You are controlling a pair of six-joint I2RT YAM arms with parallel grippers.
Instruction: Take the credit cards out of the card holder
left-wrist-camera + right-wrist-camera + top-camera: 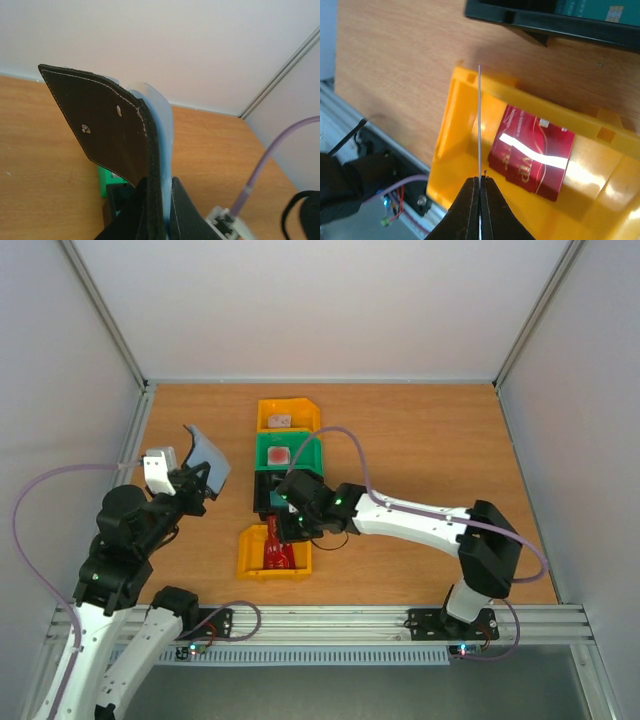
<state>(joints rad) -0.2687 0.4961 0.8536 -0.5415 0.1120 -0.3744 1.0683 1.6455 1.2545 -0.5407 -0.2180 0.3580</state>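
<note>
My left gripper (196, 487) is shut on the card holder (208, 458) and holds it raised over the left of the table. In the left wrist view the card holder (107, 130) shows its dark brown outer cover and grey-blue inner pocket, clamped at my left gripper (161, 210). My right gripper (283, 529) hovers over the near yellow bin (250, 558). In the right wrist view my right gripper (480, 187) is shut on a thin credit card (479, 120) seen edge-on. Red credit cards (532, 155) lie flat in that yellow bin (455, 125).
Four bins stand in a row up the table's middle: the far yellow bin (303, 412), the green bin (303, 443), the black bin (262, 492) and the near yellow one. The black bin (520, 17) holds a teal card (590, 10). The rail runs along the near edge.
</note>
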